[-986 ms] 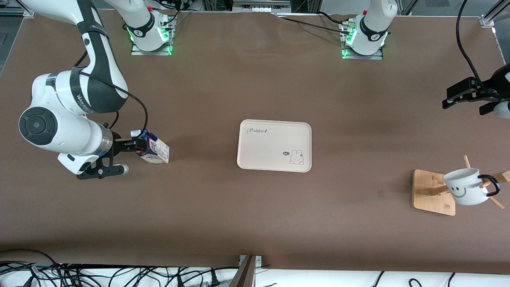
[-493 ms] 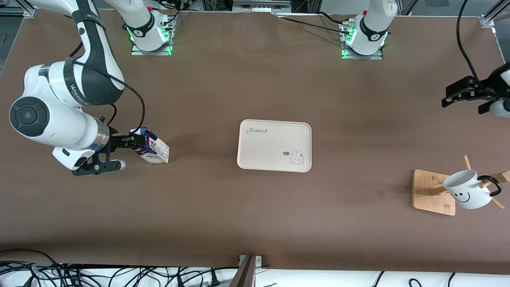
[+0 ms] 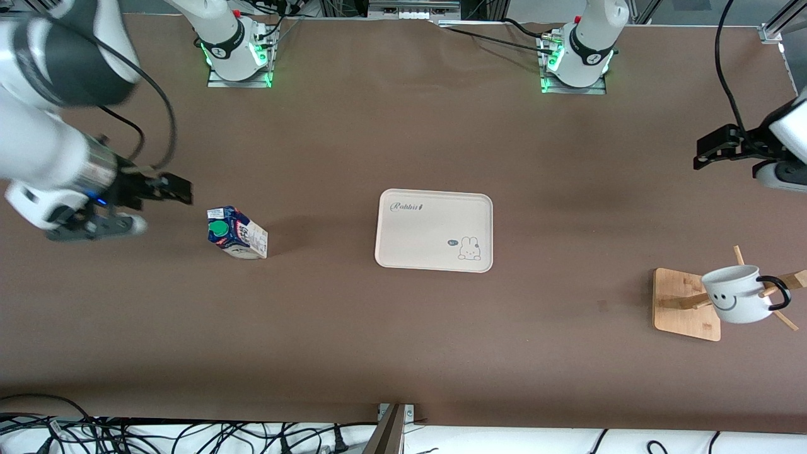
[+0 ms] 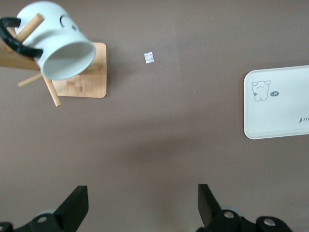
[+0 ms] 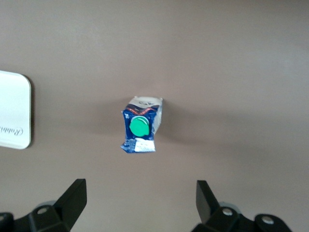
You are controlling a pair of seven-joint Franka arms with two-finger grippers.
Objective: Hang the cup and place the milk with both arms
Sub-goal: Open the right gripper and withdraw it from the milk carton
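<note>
The milk (image 3: 236,233), a dark blue and white carton with a green cap, stands on the table between the tray and the right arm's end. It also shows in the right wrist view (image 5: 141,126). My right gripper (image 3: 173,189) is open and empty, raised and apart from the carton toward the right arm's end (image 5: 140,200). The cup (image 3: 734,301), white with a smiley face, hangs by its black handle on a peg of the wooden rack (image 3: 684,306). My left gripper (image 3: 709,151) is open and empty, high over the table's left arm end (image 4: 142,203). Its wrist view shows the cup (image 4: 63,48).
A cream tray (image 3: 434,230) with a rabbit drawing lies at the table's middle; it shows in the left wrist view (image 4: 277,104) and the right wrist view (image 5: 12,111). A small white scrap (image 4: 149,57) lies on the table near the rack's base (image 4: 94,77).
My right gripper let go of the milk and drew back and up toward the right arm's end. The milk stayed where it stood. The left gripper shifted slightly; the cup swayed a little.
</note>
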